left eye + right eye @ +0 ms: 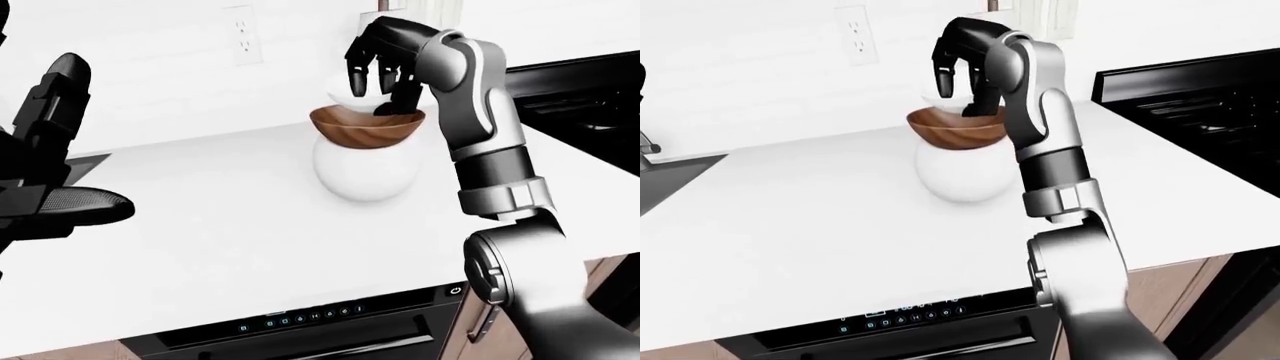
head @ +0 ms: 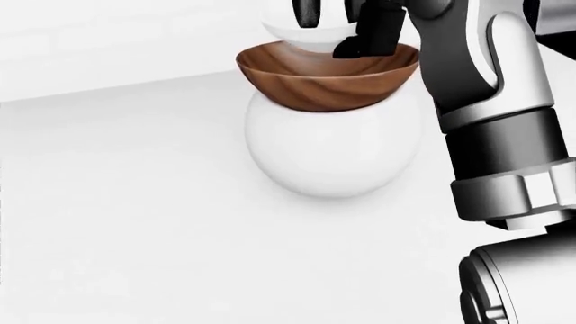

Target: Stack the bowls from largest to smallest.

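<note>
At the far left of the left-eye view the robot's black three-fingered left hand (image 1: 45, 172) is raised beside the camera, its fingers spread wide apart with nothing between them. Just past it, at the left edge of the white countertop (image 1: 200, 225), a grey sink basin (image 1: 665, 184) shows best in the right-eye view. On the white wall behind, a white electrical outlet plate (image 1: 240, 35) sits above the counter. Under the counter's near edge runs a black appliance panel with a row of small lit buttons (image 1: 300, 321).

Toward the middle of the counter stands the large round white bowl (image 1: 366, 166), resting on the countertop. Nested in its mouth is the brown wooden bowl with visible grain (image 1: 366, 127), its rim standing well above the white one. Directly over the wooden bowl, and lowered to about its rim, is the small white bowl (image 1: 350, 96); the head view shows its underside (image 2: 306, 30) just above or touching the wood, and I cannot tell which.

The black right hand (image 1: 380, 67) comes down from above on the grey and silver right arm (image 1: 490, 150), its fingers (image 1: 356, 73) curled over the small white bowl's edge, one finger inside and others down its right side, so the grip is closed on that bowl. The arm bends at the elbow and runs down to the lower right of the view.

At the far right a black stove top (image 1: 1200, 97) adjoins the counter.
</note>
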{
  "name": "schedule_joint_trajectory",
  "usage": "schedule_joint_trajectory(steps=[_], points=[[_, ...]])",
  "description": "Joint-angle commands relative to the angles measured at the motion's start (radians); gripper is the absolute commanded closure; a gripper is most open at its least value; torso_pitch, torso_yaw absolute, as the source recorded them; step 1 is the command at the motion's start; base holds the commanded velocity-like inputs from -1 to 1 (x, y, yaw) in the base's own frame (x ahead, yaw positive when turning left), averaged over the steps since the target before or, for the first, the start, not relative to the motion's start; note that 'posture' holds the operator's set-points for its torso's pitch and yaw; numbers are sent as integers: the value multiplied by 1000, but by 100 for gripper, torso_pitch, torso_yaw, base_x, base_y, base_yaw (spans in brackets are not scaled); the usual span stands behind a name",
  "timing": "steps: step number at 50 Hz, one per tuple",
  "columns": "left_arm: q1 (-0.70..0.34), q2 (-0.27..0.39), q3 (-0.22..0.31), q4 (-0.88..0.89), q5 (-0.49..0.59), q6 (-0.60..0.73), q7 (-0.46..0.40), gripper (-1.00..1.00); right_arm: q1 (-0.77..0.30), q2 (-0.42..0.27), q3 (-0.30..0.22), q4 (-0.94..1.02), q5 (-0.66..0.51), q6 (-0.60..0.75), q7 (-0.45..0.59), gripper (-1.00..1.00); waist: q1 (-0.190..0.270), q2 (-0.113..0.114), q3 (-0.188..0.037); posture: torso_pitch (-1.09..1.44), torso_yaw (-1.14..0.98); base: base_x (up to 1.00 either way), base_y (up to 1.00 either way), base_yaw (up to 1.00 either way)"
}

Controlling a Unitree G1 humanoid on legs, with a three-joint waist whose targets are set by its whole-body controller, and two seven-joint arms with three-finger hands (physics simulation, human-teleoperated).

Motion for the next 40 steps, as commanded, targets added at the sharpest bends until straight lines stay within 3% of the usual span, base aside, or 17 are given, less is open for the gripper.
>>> schedule_joint_trajectory(steps=[1,6,18,19,20,32,40], points=[[-15,15,15,3,12,-23,-4,-100,-47,-8,-12,-34,3,-8,-30,90,0,1,-13,-38,0,0,0,0],[-10,14,25,0,8,-20,-6,-100,-34,-10,-12,-38,2,-9,-28,96,1,0,-15,-38,0,0,0,0],[-20,42,34,8,-22,-24,15,-100,-38,-12,-13,-46,3,-8,-16,76,1,0,-14,-38,0,0,0,0],[-20,45,34,9,-25,-25,17,-100,-39,-12,-14,-47,3,-6,-15,56,1,0,-14,-38,0,0,0,0],[-22,48,35,8,-30,-27,22,-100,-37,-12,-13,-52,3,-4,-11,51,1,0,-13,-38,0,0,0,0],[-23,68,46,18,-71,-39,35,-100,-33,-17,-16,-81,3,7,24,65,1,0,-12,-38,0,0,0,0],[-26,96,54,30,-96,-50,50,-100,-17,-18,-17,-98,2,6,30,60,2,0,-10,-38,0,0,0,0]])
